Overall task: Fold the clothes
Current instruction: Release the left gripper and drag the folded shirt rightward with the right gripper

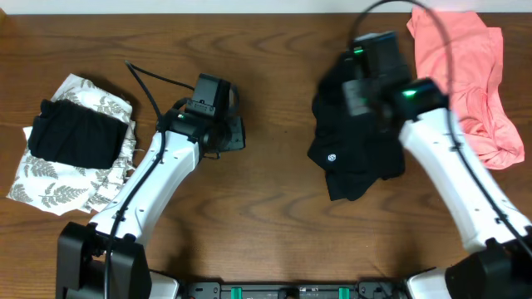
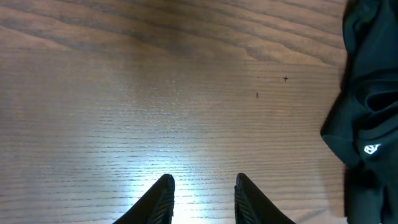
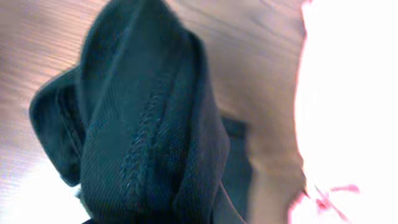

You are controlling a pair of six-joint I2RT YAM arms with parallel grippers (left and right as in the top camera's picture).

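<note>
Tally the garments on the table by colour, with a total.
Black: 2 (logo shirt, folded garment)
White leaf-print: 1 (leaf-print garment)
Salmon-pink: 1 (pink garment)
Total: 4

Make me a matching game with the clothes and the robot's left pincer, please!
Things:
1. crumpled black fabric shirt with a white logo
2. salmon-pink soft garment
3. folded black cloth
4. left pincer

Places:
A. on the white leaf-print cloth
B. over the bare brown wooden table
C. far right corner
D. partly under the right arm

Pairs: 1-D, 2-C, 3-A, 4-B
</note>
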